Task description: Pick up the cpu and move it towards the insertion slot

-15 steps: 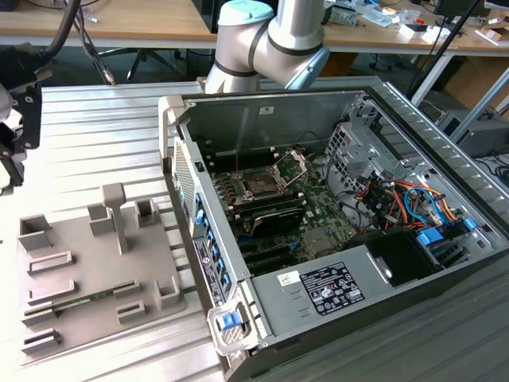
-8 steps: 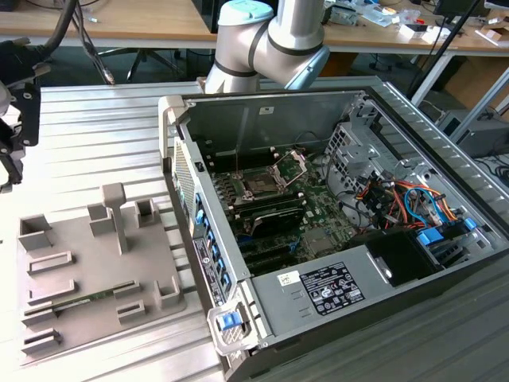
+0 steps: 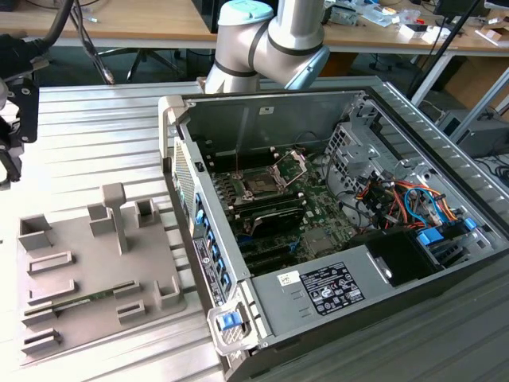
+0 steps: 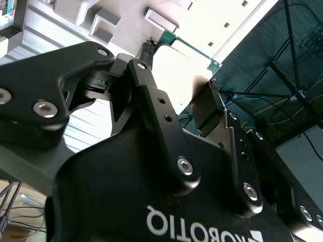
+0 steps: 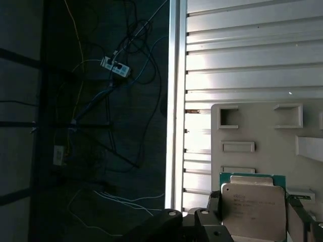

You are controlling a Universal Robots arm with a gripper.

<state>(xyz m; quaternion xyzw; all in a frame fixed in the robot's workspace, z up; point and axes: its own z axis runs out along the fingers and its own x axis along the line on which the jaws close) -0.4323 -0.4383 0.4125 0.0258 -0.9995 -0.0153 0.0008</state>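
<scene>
The cpu (image 5: 253, 207), a small square chip with a pale silver top and a green rim, sits between the black fingers (image 5: 214, 202) of my gripper (image 5: 255, 216), which is shut on it. It hangs above the grey tray (image 5: 262, 136). In the second wrist view the gripper (image 4: 180, 68) clamps the cpu's green edge (image 4: 190, 47) from two sides. In the exterior view the arm's black end (image 3: 16, 119) is at the left edge, beyond the tray (image 3: 87, 239). The insertion slot (image 3: 260, 185), with its metal plate hinged up, lies on the motherboard inside the open computer case.
The open case's (image 3: 171, 119) wall stands between the tray and the motherboard. A thin green memory stick (image 3: 75, 302) lies in the tray, and an upright post (image 3: 115, 211) rises from it. The ribbed table's edge (image 5: 174, 101) drops to a floor with cables.
</scene>
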